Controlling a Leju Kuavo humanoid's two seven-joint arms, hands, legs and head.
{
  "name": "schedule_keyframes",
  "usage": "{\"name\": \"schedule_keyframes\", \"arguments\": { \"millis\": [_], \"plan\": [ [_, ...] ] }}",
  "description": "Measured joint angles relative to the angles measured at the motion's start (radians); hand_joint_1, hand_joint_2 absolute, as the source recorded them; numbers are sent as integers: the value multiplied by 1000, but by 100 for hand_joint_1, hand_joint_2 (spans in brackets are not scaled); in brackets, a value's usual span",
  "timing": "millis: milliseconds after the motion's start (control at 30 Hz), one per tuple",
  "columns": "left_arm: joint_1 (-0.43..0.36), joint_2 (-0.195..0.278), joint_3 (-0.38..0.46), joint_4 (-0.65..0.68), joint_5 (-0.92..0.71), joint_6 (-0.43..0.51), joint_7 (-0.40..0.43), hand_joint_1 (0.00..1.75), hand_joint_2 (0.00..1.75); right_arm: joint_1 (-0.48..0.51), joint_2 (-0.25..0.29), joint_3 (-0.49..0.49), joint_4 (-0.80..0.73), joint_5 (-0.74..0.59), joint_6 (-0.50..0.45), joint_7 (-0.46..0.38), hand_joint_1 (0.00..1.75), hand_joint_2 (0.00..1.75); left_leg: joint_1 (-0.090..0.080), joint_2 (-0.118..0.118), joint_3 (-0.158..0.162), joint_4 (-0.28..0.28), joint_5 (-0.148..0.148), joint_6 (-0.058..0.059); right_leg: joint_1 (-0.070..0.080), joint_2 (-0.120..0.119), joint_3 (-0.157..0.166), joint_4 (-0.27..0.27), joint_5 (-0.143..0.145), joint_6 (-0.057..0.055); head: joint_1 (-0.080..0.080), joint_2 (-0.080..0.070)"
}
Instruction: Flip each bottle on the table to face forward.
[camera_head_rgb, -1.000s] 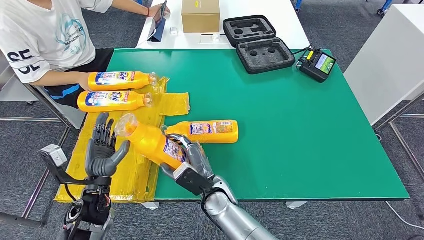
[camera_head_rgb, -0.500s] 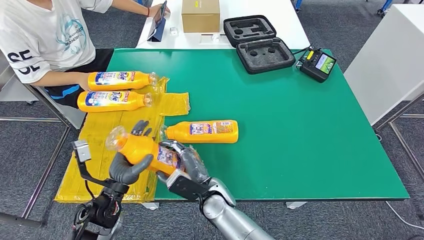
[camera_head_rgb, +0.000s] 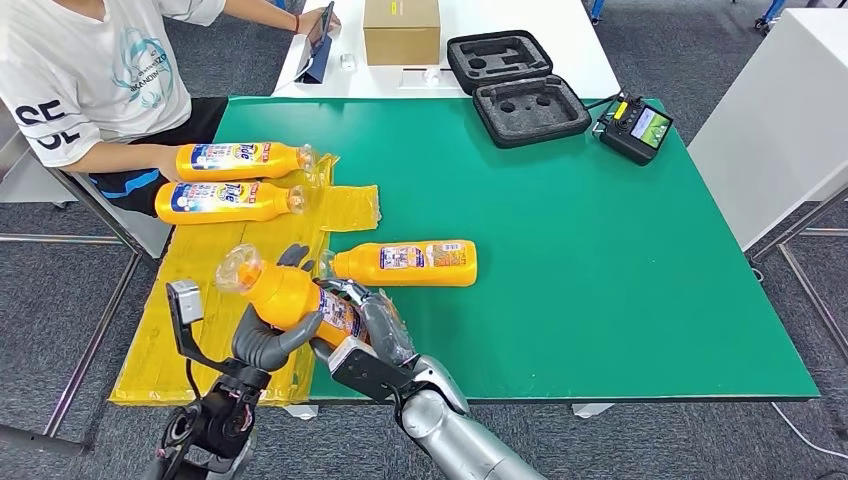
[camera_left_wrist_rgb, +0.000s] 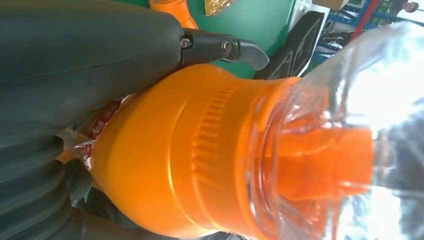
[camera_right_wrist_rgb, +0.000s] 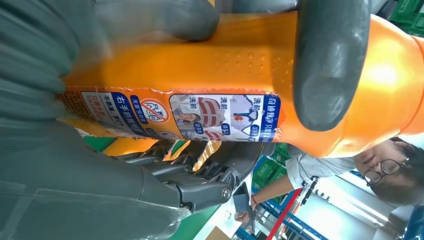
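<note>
Held bottle: orange bottle (camera_head_rgb: 290, 296) is lifted off the desk (camera_head_rgb: 600, 280) near its front left corner, tilted, clear cap end pointed up and to the left.
Right hand: right hand (camera_head_rgb: 368, 322) is wrapped around the labelled body of the bottle; grip confirmed in the right wrist view.
Left hand: left hand (camera_head_rgb: 272, 335) is closed around the bottle's shoulder below the cap, thumb across the front.
Other bottles: one bottle (camera_head_rgb: 405, 263) is lying on the green surface just beyond the hands, cap to the left; two more (camera_head_rgb: 238, 160) (camera_head_rgb: 225, 201) are laid side by side on the yellow sheet (camera_head_rgb: 200, 300) at the far left.
Person: a person (camera_head_rgb: 90, 80) is seated at the far left corner, a hand beside the far bottles.
</note>
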Motion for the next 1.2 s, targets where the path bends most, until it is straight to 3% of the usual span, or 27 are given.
{"name": "schedule_keyframes", "arguments": {
  "millis": [33,133,167,433,500,633,833,967,1067,1200],
  "plan": [
    [0,0,-2,0,-1,3,-2,27,175,0,0,0,0,1,1,0,175,175,0,0,0,0,0,0,0,0,0,0,0,0,0,0],
    [1,0,-4,0,2,9,-13,155,175,-3,0,2,2,3,4,3,175,175,0,0,0,0,0,0,0,0,0,0,0,0,0,0],
    [2,0,-4,-1,5,11,-20,175,175,-5,0,4,3,5,6,4,175,175,0,0,0,0,0,0,0,0,0,0,0,0,0,0],
    [24,-1,0,-28,17,36,-99,175,175,-22,7,15,7,13,23,7,175,175,0,0,0,0,0,0,0,0,0,0,0,0,0,0],
    [29,-2,1,-38,12,50,-110,175,175,-24,10,15,8,17,25,7,166,175,0,0,0,0,0,0,0,0,0,0,0,0,0,0],
    [32,-7,7,-45,2,66,-121,175,175,-27,13,16,10,21,25,7,0,175,0,0,0,0,0,0,0,0,0,0,0,0,0,0],
    [22,-11,20,-51,-26,97,-140,175,175,-27,13,19,14,18,26,-1,0,175,0,0,0,0,0,0,0,0,0,0,0,0,0,0],
    [17,-14,24,-51,-29,101,-141,175,175,-27,13,21,14,15,29,-2,0,0,0,0,0,0,0,0,0,0,0,0,0,0,0,0],
    [14,-14,27,-51,-43,116,-147,175,175,-23,12,22,3,-5,64,-6,0,0,0,0,0,0,0,0,0,0,0,0,0,0,0,0],
    [5,-14,45,-45,-82,147,-167,175,175,5,-4,29,-88,-71,189,-15,0,0,0,0,0,0,0,0,0,0,0,0,0,0,0,0]
  ]
}}
